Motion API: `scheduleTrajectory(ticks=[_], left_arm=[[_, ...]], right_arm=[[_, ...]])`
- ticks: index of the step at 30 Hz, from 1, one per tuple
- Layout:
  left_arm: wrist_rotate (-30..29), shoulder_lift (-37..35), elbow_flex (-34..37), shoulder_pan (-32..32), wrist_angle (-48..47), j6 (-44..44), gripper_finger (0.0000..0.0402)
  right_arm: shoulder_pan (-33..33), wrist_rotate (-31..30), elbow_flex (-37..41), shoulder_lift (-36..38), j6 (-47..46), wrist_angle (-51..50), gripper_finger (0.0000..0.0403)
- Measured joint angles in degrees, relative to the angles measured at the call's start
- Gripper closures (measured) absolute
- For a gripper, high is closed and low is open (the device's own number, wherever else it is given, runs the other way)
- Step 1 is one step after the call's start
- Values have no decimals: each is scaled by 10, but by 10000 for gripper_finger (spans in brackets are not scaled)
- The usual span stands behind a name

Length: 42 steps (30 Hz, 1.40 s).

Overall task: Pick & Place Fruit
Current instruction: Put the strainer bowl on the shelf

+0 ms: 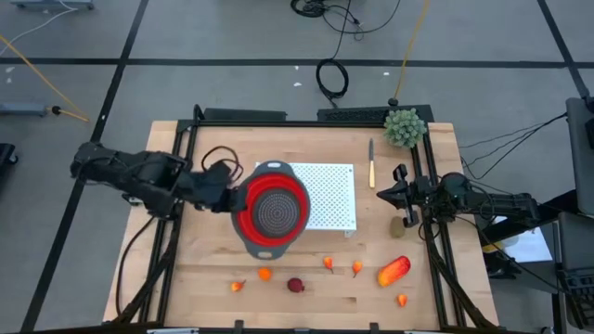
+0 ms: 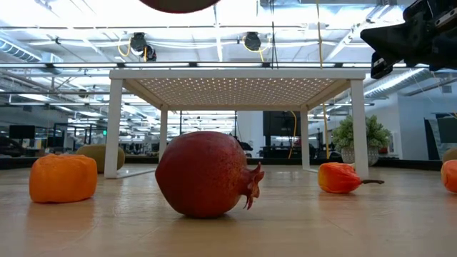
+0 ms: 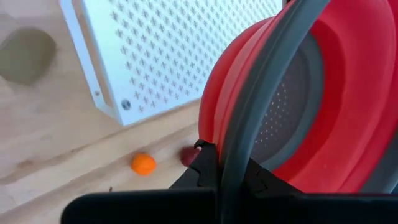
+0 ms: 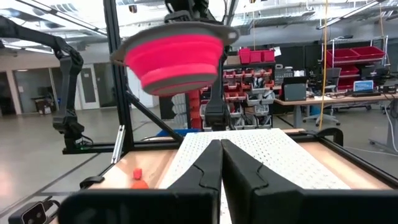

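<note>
The left gripper clamps one red colander aloft. The right gripper hovers, fingers together. Nine fruit pieces lie scattered.

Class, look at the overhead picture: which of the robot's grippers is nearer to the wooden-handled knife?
The right. The right gripper sits just beside the knife, slightly nearer the front edge. The left gripper holds the red colander across the white perforated rack.

no readable text, labels or numbers anywhere
</note>
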<state>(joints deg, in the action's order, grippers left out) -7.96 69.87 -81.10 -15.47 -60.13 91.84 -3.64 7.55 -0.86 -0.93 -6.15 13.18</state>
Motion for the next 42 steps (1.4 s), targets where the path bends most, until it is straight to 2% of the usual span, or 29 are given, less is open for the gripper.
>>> scheduleTrajectory(ticks=[7, 18, 28, 42], left_arm=[[66, 56, -78, 65, -67, -51, 401], [123, 140, -214, 138, -154, -117, 401], [145, 153, -223, 182, -186, -164, 401], [150, 154, -223, 200, -187, -236, 401]], right_arm=[[0, 0, 0, 0, 0, -9, 403], [0, 0, 0, 0, 0, -24, 403], [0, 1, 0, 0, 0, -24, 403], [0, 1, 0, 0, -4, -24, 403]])
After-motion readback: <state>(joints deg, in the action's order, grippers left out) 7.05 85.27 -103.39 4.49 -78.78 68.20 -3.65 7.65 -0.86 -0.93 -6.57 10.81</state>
